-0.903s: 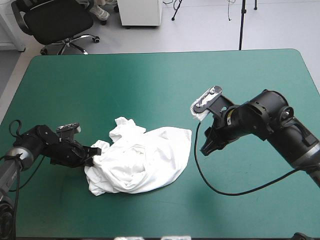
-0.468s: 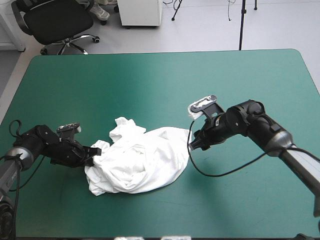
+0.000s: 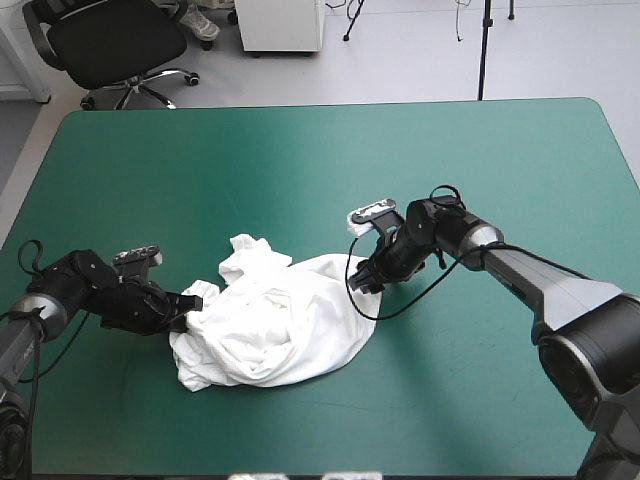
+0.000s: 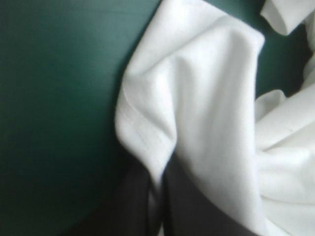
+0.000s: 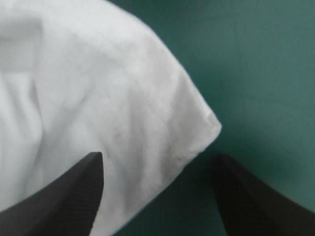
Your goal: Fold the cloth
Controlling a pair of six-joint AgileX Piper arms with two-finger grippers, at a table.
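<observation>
The white T-shirt (image 3: 275,320) lies as a crumpled heap on the teal-green cover, left of the table's middle. My left gripper (image 3: 192,307) is at the heap's left edge, its black fingers all but shut on a hemmed fold of the T-shirt (image 4: 162,123). My right gripper (image 3: 366,283) has come down to the heap's right corner. Its fingers (image 5: 64,199) stand apart, and the T-shirt's corner (image 5: 147,118) lies between them, just ahead.
Bare teal-green cover (image 3: 300,170) stretches behind the heap and to the right (image 3: 500,390). The table's near edge runs a short way below the heap.
The right arm has swung left and down, from clear of the T-shirt to its right corner. The left arm and the heap have stayed put.
</observation>
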